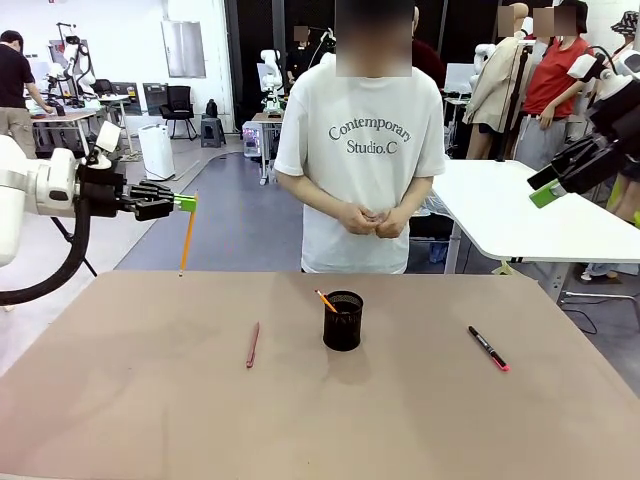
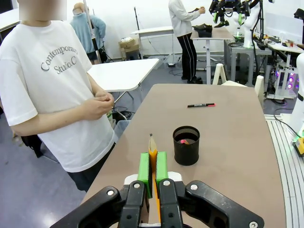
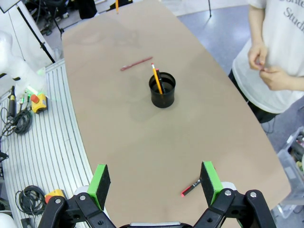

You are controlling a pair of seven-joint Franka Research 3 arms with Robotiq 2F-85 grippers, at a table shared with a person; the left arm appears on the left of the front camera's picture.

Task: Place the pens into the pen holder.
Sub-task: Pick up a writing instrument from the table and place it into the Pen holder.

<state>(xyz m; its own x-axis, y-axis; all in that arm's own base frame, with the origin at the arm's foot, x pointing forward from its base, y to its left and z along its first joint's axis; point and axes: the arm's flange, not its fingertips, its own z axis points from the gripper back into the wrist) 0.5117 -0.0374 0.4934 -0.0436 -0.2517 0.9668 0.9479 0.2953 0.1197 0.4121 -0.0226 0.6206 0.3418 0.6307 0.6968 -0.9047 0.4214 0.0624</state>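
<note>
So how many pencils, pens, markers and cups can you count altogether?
Black mesh cup: 1
Pencils: 2 (raised pencil, cup pencil)
Reddish-brown pen: 1
Black marker: 1
Total: 5

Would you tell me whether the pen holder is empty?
Not empty: the upright pen holder has one orange pencil leaning inside it, its end above the rim.

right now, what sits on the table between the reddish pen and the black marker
The black mesh cup, a pencil in it, stands between the pen and the marker, in the front view.
</note>
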